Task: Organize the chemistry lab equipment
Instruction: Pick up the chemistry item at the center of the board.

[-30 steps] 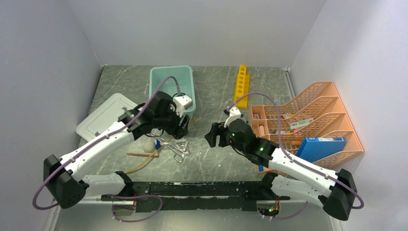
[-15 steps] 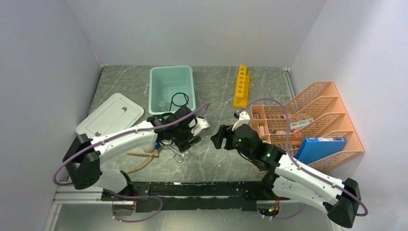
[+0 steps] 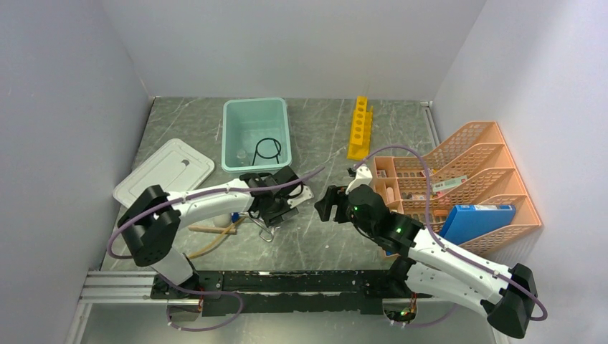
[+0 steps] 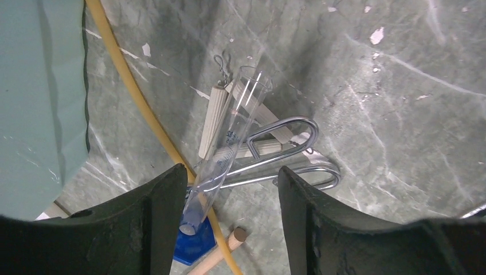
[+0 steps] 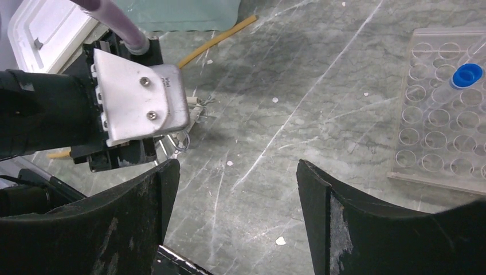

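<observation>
My left gripper is open and hangs low over a pile: a clear tube with a blue cap, silver wire clips, ribbed clay-triangle rods, the tan hose and a wooden stick. The tube lies between its fingers, near the left one. The black wire ring lies in the teal tub. The yellow rack lies at the back. My right gripper is open and empty above bare table.
The grey-white lid lies at the left. The orange mesh organiser with the blue box stands at the right. A clear well tray with a blue cap lies beside the right gripper. The left wrist housing is close to it.
My left gripper has come away from the teal tub and lowered over the pile of clips and tube. The black ring now shows lying in the tub. The right gripper shifted slightly right.
</observation>
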`<act>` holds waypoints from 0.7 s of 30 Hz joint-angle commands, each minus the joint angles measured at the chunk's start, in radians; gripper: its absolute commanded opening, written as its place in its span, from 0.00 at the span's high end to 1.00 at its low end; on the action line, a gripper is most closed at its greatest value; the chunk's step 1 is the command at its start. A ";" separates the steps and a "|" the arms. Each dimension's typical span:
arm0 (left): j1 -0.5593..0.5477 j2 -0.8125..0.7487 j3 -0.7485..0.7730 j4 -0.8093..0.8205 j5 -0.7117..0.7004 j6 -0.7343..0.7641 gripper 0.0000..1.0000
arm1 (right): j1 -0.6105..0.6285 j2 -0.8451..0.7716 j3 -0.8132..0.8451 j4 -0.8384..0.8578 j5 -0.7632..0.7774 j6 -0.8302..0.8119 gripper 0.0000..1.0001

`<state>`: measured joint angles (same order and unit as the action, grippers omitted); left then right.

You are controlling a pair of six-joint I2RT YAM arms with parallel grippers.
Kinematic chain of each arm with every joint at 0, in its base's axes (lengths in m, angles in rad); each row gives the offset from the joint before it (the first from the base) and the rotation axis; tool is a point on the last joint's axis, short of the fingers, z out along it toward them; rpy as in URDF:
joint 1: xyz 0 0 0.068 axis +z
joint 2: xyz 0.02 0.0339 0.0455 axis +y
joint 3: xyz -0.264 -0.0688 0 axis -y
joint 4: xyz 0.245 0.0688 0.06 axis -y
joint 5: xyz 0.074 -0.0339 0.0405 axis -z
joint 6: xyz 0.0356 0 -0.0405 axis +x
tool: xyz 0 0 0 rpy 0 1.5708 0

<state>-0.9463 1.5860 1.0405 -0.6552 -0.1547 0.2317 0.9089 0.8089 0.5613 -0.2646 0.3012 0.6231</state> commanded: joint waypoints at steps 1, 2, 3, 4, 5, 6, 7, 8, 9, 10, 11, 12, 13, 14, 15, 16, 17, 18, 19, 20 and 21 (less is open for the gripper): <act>-0.003 0.029 0.034 -0.017 -0.057 0.008 0.37 | -0.007 -0.004 -0.008 -0.013 0.030 -0.002 0.21; -0.003 0.037 0.036 -0.018 -0.066 0.006 0.37 | -0.007 -0.003 -0.006 -0.013 0.030 -0.002 0.21; -0.002 0.043 0.036 -0.018 -0.071 0.006 0.38 | -0.007 -0.001 -0.007 -0.014 0.030 -0.001 0.21; -0.002 0.051 0.037 -0.018 -0.077 0.004 0.38 | -0.007 0.001 -0.008 -0.014 0.030 0.000 0.21; -0.002 0.059 0.040 -0.019 -0.090 0.001 0.39 | -0.007 0.002 -0.009 -0.012 0.029 0.000 0.21; -0.002 0.068 0.043 -0.022 -0.100 -0.001 0.41 | -0.007 0.005 -0.010 -0.012 0.026 0.001 0.21; -0.002 0.078 0.046 -0.026 -0.106 0.000 0.43 | -0.007 0.006 -0.010 -0.010 0.024 0.002 0.21; -0.003 0.089 0.050 -0.031 -0.105 -0.001 0.45 | -0.007 0.007 -0.011 -0.008 0.022 0.004 0.21; -0.002 0.098 0.055 -0.034 -0.105 -0.003 0.46 | -0.007 0.008 -0.011 -0.008 0.022 0.005 0.21; -0.002 0.105 0.057 -0.036 -0.107 -0.004 0.47 | -0.007 0.009 -0.011 -0.008 0.022 0.005 0.21; -0.002 0.110 0.058 -0.035 -0.114 -0.006 0.47 | -0.007 0.008 -0.011 -0.008 0.022 0.007 0.21; -0.002 0.115 0.057 -0.036 -0.126 -0.007 0.47 | -0.007 0.006 -0.011 -0.010 0.021 0.006 0.21; -0.002 0.121 0.060 -0.040 -0.133 -0.008 0.48 | -0.007 0.005 -0.012 -0.012 0.022 0.006 0.21; -0.002 0.127 0.062 -0.044 -0.134 -0.009 0.48 | -0.007 0.003 -0.014 -0.013 0.023 0.006 0.21; -0.002 0.133 0.065 -0.044 -0.132 -0.011 0.49 | -0.007 0.001 -0.015 -0.014 0.024 0.008 0.21; -0.003 0.138 0.065 -0.044 -0.129 -0.012 0.50 | -0.007 -0.002 -0.016 -0.015 0.024 0.009 0.21; -0.002 0.144 0.065 -0.044 -0.129 -0.013 0.51 | -0.007 -0.003 -0.017 -0.015 0.024 0.010 0.21; -0.002 0.152 0.064 -0.045 -0.135 -0.015 0.51 | -0.007 -0.004 -0.017 -0.017 0.024 0.010 0.21; -0.002 0.160 0.065 -0.047 -0.145 -0.017 0.52 | -0.007 -0.004 -0.017 -0.019 0.024 0.013 0.21; -0.002 0.170 0.066 -0.051 -0.154 -0.020 0.53 | -0.007 -0.005 -0.017 -0.019 0.024 0.014 0.21; -0.002 0.178 0.069 -0.055 -0.156 -0.022 0.54 | -0.007 -0.006 -0.017 -0.020 0.024 0.015 0.21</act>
<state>-0.9463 1.7309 1.0748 -0.6838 -0.2737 0.2207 0.9058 0.8177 0.5583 -0.2710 0.3042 0.6247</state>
